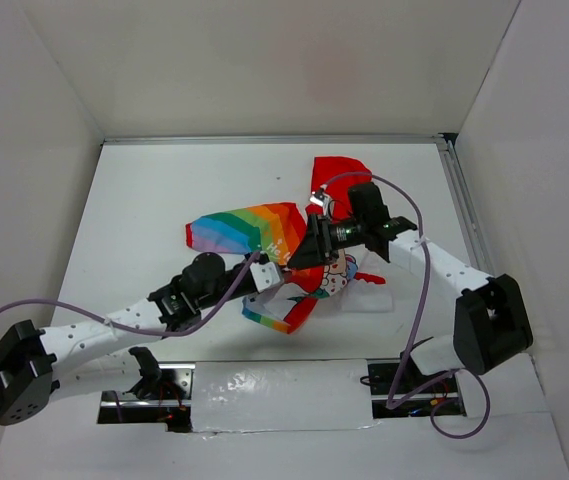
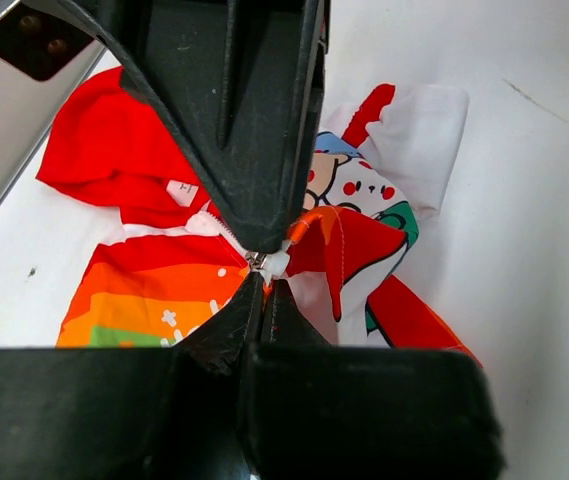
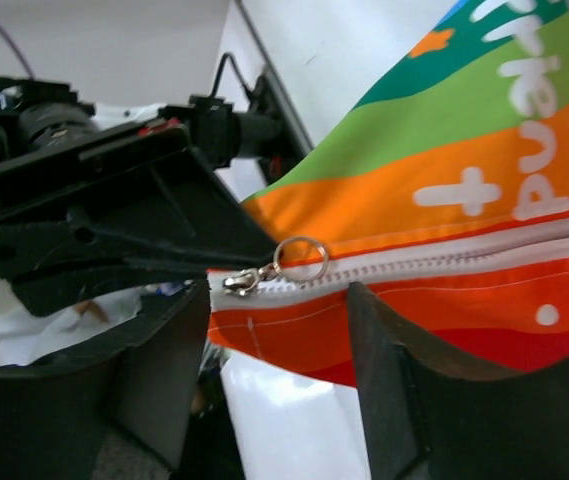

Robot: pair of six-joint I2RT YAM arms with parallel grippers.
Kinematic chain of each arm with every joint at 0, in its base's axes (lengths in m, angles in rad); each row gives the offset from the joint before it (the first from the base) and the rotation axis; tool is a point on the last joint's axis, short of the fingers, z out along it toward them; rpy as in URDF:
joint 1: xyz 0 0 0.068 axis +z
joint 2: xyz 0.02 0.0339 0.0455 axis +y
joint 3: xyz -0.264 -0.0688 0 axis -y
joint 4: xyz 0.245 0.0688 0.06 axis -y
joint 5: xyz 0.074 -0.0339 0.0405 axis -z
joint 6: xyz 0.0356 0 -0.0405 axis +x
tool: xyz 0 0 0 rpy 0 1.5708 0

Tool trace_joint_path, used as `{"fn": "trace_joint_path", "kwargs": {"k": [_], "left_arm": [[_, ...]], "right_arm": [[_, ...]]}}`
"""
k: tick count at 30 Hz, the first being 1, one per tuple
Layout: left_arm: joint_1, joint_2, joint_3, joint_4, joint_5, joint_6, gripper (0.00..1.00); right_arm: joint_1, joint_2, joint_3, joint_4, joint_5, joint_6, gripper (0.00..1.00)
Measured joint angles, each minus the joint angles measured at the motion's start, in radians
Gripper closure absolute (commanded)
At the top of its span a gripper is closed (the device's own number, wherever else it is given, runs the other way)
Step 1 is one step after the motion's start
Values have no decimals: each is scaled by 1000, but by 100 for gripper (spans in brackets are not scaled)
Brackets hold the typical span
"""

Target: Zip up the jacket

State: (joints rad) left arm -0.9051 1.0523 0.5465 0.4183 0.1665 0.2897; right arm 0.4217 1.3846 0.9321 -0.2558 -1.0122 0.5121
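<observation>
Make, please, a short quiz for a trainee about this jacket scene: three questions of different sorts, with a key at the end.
1. True or false: the left gripper is shut on the jacket, right beside the zipper slider.
2. Choose one. The right gripper is:
A. open, with the slider showing between its fingers
B. shut on the hood
C. far from the jacket, near its own base
3. Short answer: what colour is the hood?

Key: 1 true; 2 A; 3 red.
</observation>
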Motion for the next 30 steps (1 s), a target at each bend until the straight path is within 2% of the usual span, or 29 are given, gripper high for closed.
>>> {"fn": "trace_joint_path", "kwargs": {"k": [3,6,8,12,15,17,18,22,25,30], "left_arm": [[0,11,0,12,-12,0,100],[0,12,0,19,-13,0,100],[0,11,0,25,-13,0,100],[0,-4,0,28,-14,2,100],[0,-35,-8,30,-8,3,100],[1,-48,-14,30,-3,3,100],[1,-51,-16,32,2,3,100],[1,-52,-17,36,19,3,100],[1,-42,-17,55,24,3,100],[1,-27,-17,61,30,3,100]], "right_arm": [[0,13,0,2,-47,4,44],[0,15,2,2,-64,10,45],[0,19,8,1,-68,16,42],[-1,50,26,2,-70,31,28],[-1,77,27,9,-80,52,26],[-1,87,27,18,-93,73,30],[-1,90,27,26,-94,80,38],[-1,90,34,55,-95,111,42],[-1,89,39,74,-95,128,53],[-3,89,52,67,-69,133,53]]}}
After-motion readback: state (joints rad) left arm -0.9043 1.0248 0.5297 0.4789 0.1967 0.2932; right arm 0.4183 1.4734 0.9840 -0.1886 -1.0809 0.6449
